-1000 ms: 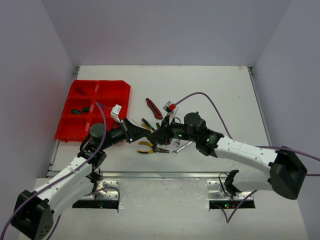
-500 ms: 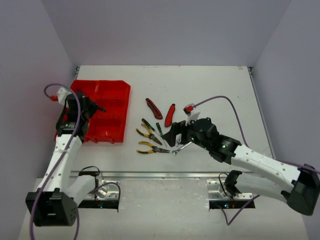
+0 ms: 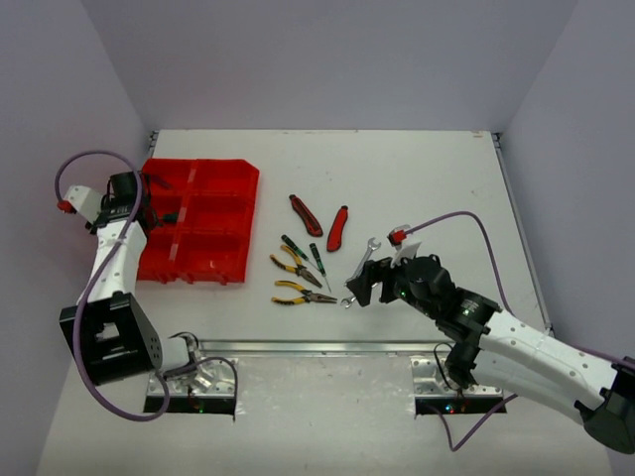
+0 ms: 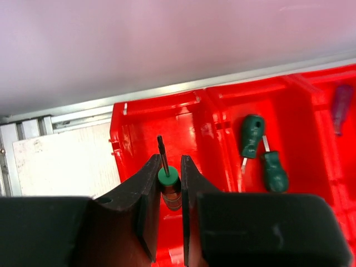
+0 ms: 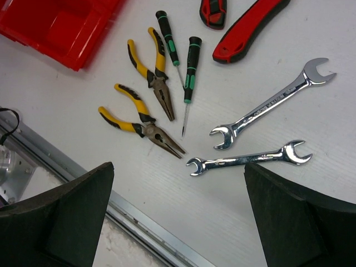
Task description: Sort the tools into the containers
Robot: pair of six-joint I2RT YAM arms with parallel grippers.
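**Green screwdriver pinched over the tray; right gripper wide open above the loose tools**

At the left edge of the table, the left gripper has its fingers pressed onto a green-handled screwdriver. It grips the handle, and the thin shaft points out past the fingertips. The tool hangs above a compartment at the left end of the red tray. Whether it touches the floor of that compartment cannot be told. The neighbouring compartment holds two stubby green screwdrivers lying side by side. One compartment further along there is a blurred dark-red handle.

The right gripper is spread wide and holds nothing. It hovers over the near middle of the table, right of the tray. On the table below it lie:

- The long wrench and the short wrench, close together but apart. The stamped lettering on their shanks is too small to read.
- Two yellow-and-black pliers, to the left of the wrenches: the far pliers and the near pliers.
- Two thin green-and-black screwdrivers, just beside the far pliers.
- Two red knives, farthest from the arms.

No brand name or label can be read on any of the tools.
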